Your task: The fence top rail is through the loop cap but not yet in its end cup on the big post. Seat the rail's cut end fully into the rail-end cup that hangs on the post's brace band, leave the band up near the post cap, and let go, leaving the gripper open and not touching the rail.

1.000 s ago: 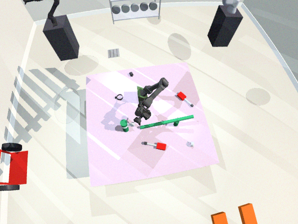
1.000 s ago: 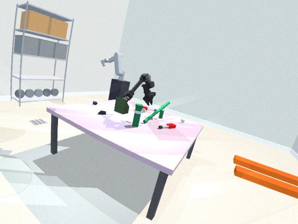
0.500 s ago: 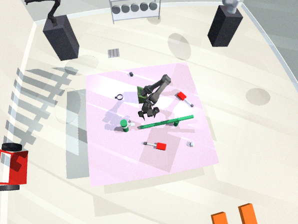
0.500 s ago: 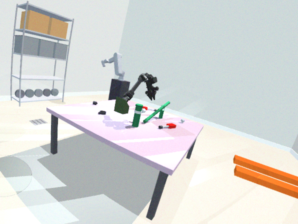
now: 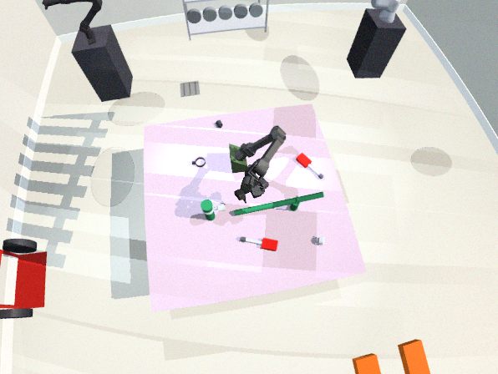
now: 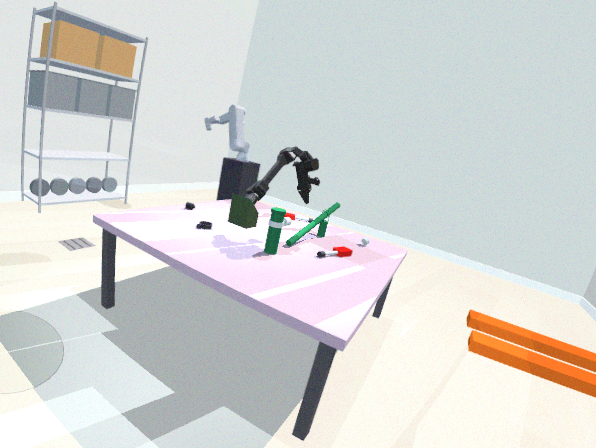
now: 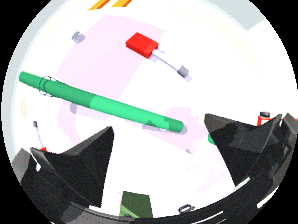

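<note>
Tool (image 5: pixel 241 196) (image 6: pixel 306 199) (image 7: pixel 160 124) wide open above the table (image 5: pixel 200 284) (image 6: pixel 225 285), nothing between its fingers, apart from the green rail (image 5: pixel 277 204) (image 6: pixel 314 224) (image 7: pixel 117 108).

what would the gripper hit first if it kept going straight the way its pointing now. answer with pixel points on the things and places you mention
Probably the green rail (image 5: pixel 271 205) (image 6: pixel 314 224) (image 7: pixel 120 110), near its lower end: the open gripper (image 5: pixel 242 199) (image 6: pixel 306 200) (image 7: pixel 160 124) points down roughly there. Depth is unclear, so it could just miss and meet the tabletop (image 5: pixel 200 280) (image 6: pixel 225 265) beside it.

a pink-topped table (image 5: pixel 200 280) (image 6: pixel 210 272) on dark legs stands on a pale floor (image 5: pixel 259 338) (image 6: pixel 400 400); a metal shelf unit (image 5: pixel 187 25) (image 6: pixel 43 135) holds boxes beside pale walls, with patchy light.
</note>
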Controlling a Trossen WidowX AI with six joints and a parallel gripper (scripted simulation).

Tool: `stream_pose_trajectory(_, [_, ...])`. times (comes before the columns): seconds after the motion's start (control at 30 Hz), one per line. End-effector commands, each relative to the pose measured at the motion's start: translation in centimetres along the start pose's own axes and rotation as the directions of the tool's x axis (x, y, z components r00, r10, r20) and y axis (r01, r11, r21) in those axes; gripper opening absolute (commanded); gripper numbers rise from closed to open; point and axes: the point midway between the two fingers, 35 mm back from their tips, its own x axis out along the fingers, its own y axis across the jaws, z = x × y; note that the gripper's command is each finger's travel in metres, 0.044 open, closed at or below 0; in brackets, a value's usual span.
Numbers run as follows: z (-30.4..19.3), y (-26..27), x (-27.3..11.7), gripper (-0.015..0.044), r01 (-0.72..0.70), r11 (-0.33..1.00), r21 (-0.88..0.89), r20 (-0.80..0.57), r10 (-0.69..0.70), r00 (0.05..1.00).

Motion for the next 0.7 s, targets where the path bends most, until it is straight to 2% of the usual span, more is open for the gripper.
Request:
stream_pose_trajectory(0.0, [-0.4, 1.1, 2.9, 0.0440, -0.111, 0.903, -0.416, -0.151, 0.052, 0.987])
stream_pose_trajectory(0.17, [-1.0, 2.6, 5.7, 0.0440, -0.300, 0.602, -0.740, -0.303, 0.100, 0.948])
stream_pose_trajectory(0.27, [-1.4, 3.3, 6.8, 0.0440, -0.386, 0.412, -0.825, -0.372, 0.118, 0.921])
stream_pose_trajectory(0.67, [-1.4, 3.4, 6.9, 0.0440, -0.391, 0.398, -0.830, -0.376, 0.119, 0.919])
